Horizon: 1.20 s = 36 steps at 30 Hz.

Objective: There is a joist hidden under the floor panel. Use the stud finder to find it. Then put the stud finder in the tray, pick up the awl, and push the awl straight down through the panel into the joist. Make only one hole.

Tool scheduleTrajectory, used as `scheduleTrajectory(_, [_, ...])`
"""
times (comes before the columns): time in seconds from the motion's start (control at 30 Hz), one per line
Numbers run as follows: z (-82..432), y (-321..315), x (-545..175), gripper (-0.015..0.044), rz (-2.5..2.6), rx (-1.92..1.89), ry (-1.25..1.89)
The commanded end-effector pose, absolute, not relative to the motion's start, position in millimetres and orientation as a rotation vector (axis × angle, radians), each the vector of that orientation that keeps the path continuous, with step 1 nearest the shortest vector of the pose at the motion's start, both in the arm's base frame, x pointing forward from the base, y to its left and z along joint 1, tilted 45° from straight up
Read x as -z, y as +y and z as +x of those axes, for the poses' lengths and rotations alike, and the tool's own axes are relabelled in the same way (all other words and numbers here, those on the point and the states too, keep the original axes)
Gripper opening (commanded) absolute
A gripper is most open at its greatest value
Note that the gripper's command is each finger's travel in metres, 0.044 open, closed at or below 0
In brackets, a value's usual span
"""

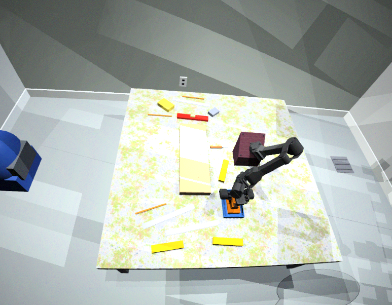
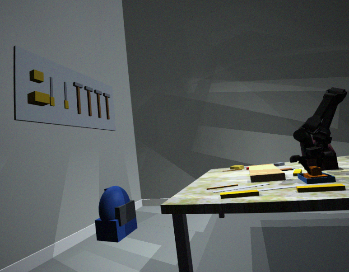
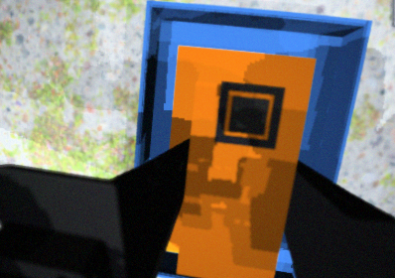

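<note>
The orange stud finder (image 1: pixel 234 211) (image 2: pixel 315 170) (image 3: pixel 198 99) sits low inside the walls of the blue tray (image 1: pixel 234 216) (image 2: pixel 318 180) (image 3: pixel 223 35). Whether its underside touches the tray floor is hard to tell. My gripper (image 1: pixel 234 202) (image 3: pixel 232 152) is shut on the stud finder, one finger on each side. The awl (image 1: pixel 216 147) (image 2: pixel 286 169), with an orange-brown handle and a thin tip, lies on the table between the panel and the dark red block. The pale yellow floor panel (image 1: pixel 194 174) (image 2: pixel 266 169) lies left of the tray. The joist is hidden.
The dark red block (image 1: pixel 248 149) stands by the arm's base. A yellow bar (image 1: pixel 223 170) (image 2: pixel 297 172) lies between panel and tray. Another yellow bar (image 1: pixel 227 241) lies in front of the tray. A red level (image 1: pixel 199 118) and a grey block (image 1: pixel 213 111) lie behind the panel.
</note>
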<state>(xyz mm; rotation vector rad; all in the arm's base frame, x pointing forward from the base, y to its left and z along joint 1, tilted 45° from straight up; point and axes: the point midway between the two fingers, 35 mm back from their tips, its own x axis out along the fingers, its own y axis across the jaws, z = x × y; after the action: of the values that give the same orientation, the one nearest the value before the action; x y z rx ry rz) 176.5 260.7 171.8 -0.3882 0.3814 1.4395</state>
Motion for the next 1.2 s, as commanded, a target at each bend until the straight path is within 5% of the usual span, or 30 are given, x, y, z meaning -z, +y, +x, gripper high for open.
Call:
scheduleTrajectory(0.0, [176.4,260.4,-172.2,0.0131,-0.389,-1.44,0.38])
scheduleTrajectory(0.4, [179.7,237.4,-193.5,0.044,-0.401,-1.44,0.389])
scheduleTrajectory(0.63, [168.0,192.7,-238.2,0.044,-0.393,-1.438,0.387])
scheduleTrajectory(1.17, [302.7,65.7,-53.3,0.044,0.025,-0.935,1.085])
